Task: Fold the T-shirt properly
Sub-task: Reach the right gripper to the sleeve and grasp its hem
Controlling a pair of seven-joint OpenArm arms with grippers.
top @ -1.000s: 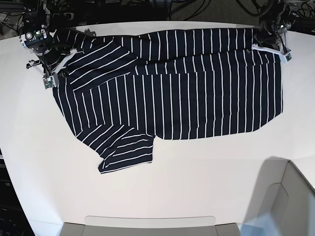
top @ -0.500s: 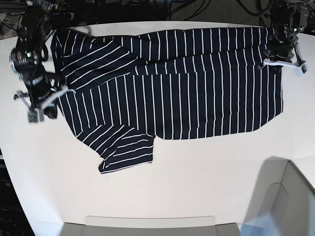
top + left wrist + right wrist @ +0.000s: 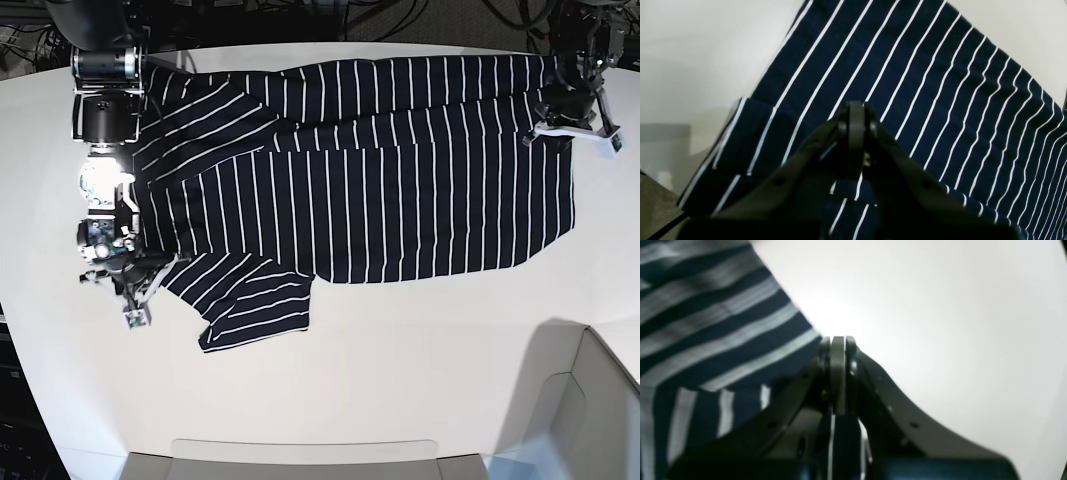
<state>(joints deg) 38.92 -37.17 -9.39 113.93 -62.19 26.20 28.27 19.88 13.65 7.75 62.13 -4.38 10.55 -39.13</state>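
The T-shirt (image 3: 400, 180), dark navy with thin white stripes, lies spread across the white table, with one sleeve (image 3: 255, 315) pointing toward the near edge. At the shirt's left edge my right gripper (image 3: 140, 275) is shut on the T-shirt. In the right wrist view, striped cloth (image 3: 716, 340) runs in between the shut fingers of the right gripper (image 3: 837, 343). My left gripper (image 3: 562, 118) is at the far right corner, shut on the T-shirt's edge. The left wrist view shows the left gripper (image 3: 857, 110) closed over a raised fold of the T-shirt (image 3: 940, 83).
The white table (image 3: 400, 350) runs well beyond the shirt on the near side. A grey box (image 3: 590, 400) stands at the near right corner and a flat grey tray edge (image 3: 300, 455) lies along the front. Cables hang behind the far edge.
My right gripper has travelled from the far left corner down the shirt's left edge toward the near side, leaving the cloth lying where it was. The left gripper has shifted slightly to the right.
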